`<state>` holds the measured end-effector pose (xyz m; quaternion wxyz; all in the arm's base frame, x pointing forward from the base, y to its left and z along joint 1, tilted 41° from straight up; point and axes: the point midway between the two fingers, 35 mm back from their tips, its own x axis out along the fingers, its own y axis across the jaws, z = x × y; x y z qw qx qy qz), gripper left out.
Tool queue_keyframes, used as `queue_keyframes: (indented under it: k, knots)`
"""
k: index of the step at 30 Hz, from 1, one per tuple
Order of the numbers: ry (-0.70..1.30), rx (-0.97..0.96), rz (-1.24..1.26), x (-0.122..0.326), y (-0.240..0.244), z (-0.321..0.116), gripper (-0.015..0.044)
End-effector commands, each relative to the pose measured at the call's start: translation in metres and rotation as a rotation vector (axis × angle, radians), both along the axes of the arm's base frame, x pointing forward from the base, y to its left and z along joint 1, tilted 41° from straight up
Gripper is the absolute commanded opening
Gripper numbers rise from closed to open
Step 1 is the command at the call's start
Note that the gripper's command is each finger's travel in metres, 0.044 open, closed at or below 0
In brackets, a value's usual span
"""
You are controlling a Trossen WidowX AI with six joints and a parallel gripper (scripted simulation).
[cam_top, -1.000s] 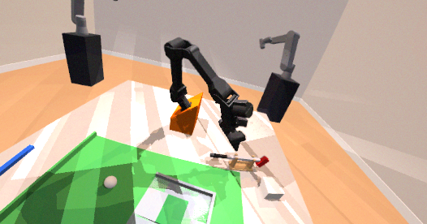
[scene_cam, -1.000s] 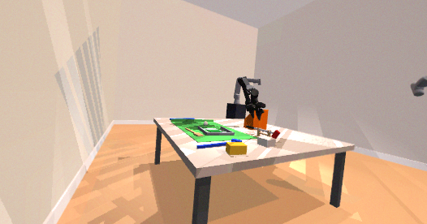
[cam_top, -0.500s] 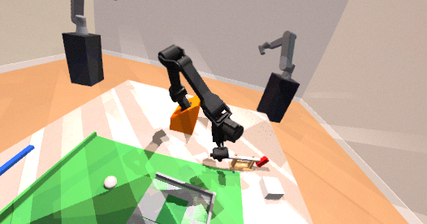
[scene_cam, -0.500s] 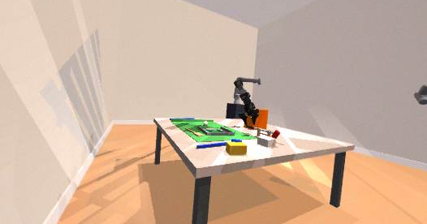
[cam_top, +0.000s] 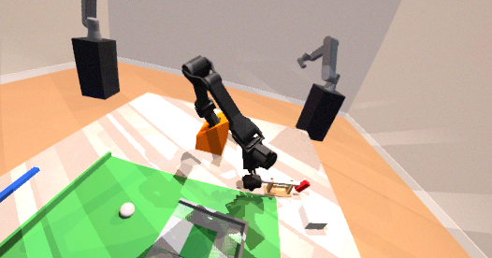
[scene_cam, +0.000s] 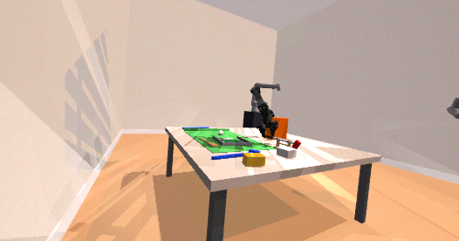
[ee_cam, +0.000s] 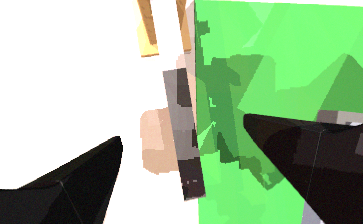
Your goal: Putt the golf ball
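We see the putter (cam_top: 285, 184) lying flat on a small wooden stand (cam_top: 280, 190) on the bench (cam_top: 154, 121), just right of the green mat (cam_top: 94, 201). In the top view its long axis runs left to right, red head at the right end, grip end pointing left toward the mat. Our end effector (cam_top: 252, 182) hangs over that grip end, spread wide and holding nothing. The wrist view shows the grey shaft (ee_cam: 184, 135) lying between the two fingers along the mat's edge. The top and exterior views show the golf ball (cam_top: 126, 209), resting on the mat well left of the putter.
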<state>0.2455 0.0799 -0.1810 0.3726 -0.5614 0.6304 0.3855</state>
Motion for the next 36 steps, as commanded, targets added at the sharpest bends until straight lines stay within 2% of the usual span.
queue_keyframes:
  k: [1, 13, 28, 36]
  knots:
    - [0.004, -0.005, 0.004, -0.002, -0.005, -0.004, 0.044]
    - [0.004, -0.006, 0.003, -0.004, -0.016, -0.016, 0.044]
    - [0.001, -0.002, -0.002, -0.002, -0.013, -0.014, 0.0046]
    - [0.001, -0.001, -0.002, -0.001, -0.01, -0.012, 0.0]
